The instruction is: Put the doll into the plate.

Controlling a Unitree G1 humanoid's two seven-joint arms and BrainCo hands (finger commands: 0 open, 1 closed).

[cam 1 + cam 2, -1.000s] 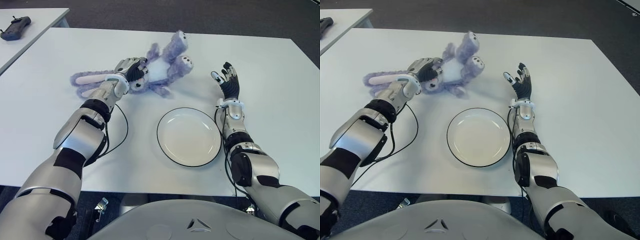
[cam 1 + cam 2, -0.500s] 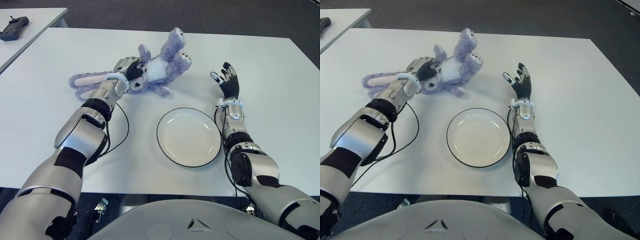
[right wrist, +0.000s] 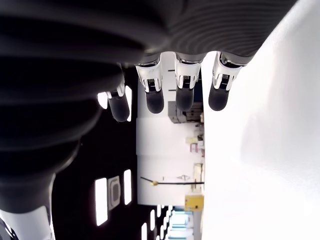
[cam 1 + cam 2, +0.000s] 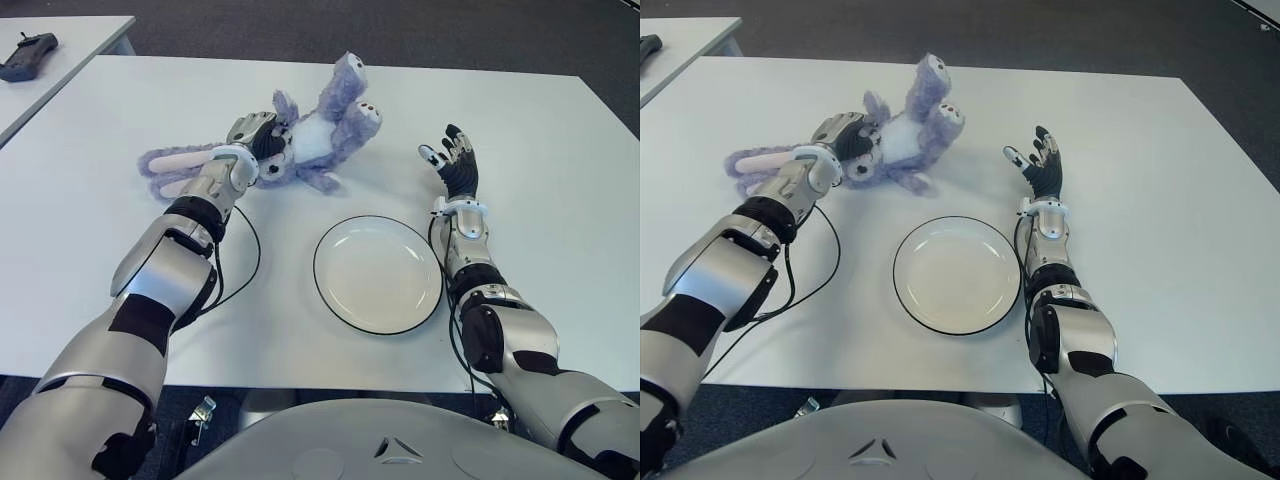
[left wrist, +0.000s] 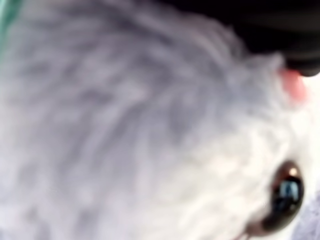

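the left hand (image 4: 255,140) is clenched around the head of the doll (image 4: 315,135), which lies on the counter (image 4: 520,130) beyond the plate (image 4: 378,273). the plate holds nothing. lift and transfer remain. the right hand (image 4: 455,165) shows beside the plate, fingers released.

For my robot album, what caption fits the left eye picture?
Left hand grips the purple doll beyond the empty plate; right hand open.

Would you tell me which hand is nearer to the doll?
Left. The left hand is closed on the doll; the right hand is open, apart from it to its right.
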